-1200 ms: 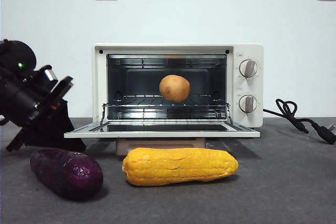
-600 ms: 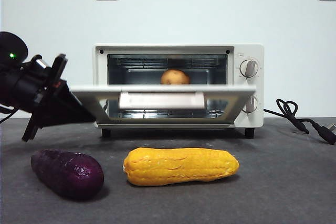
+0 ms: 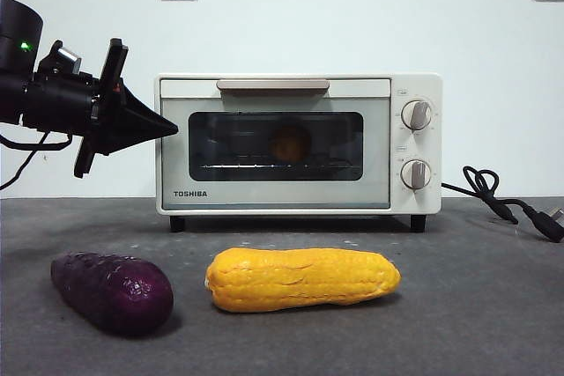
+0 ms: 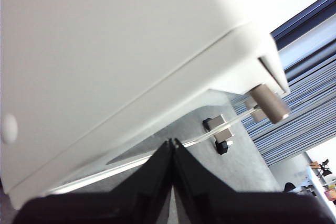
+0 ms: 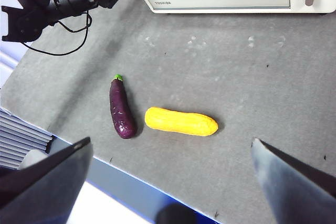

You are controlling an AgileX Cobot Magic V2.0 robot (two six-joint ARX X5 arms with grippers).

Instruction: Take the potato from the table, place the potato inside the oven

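White wall and two sockets sit behind the dark grey worktop, where the oven stands with its door shut. My left end effector hovers with its clenched tips at the oven's upper left corner; from the front I cannot tell if they touch the casing. My right end effector waits high above the worktop, released, its jaws wide apart.

Through the dark glass I can dimly see the potato on the wire rack, about mid-width. Its outline is too murky to read a long axis; it looks nearly round from here, so I judge it may lie end-on to the door.

Risks as I see them: pulling away carelessly, my left tips could catch the casing and shove the oven. A jolt might also roll the potato on the rack.
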